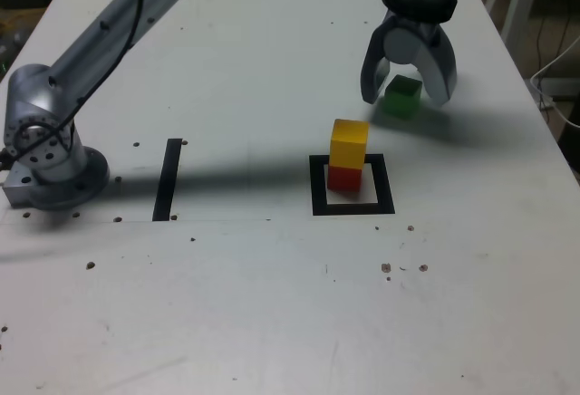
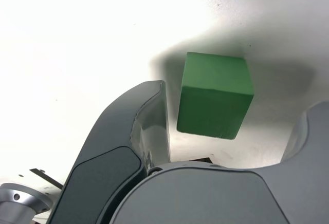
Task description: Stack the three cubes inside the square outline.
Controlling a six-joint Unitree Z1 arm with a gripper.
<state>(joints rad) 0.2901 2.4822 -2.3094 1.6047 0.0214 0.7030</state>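
A yellow cube sits on a red cube inside the black square outline, toward its far left corner in the exterior view. The green cube rests on the table behind and to the right of the outline. My gripper hangs over the green cube with its jaws open, one on each side. In the wrist view the green cube lies between the fingers. One finger is close to its side and the other finger stands clearly apart.
A straight black tape strip lies at the exterior view's left, near the arm's base. The arm's long link crosses above the table's far left. The white table has small dark specks toward the front.
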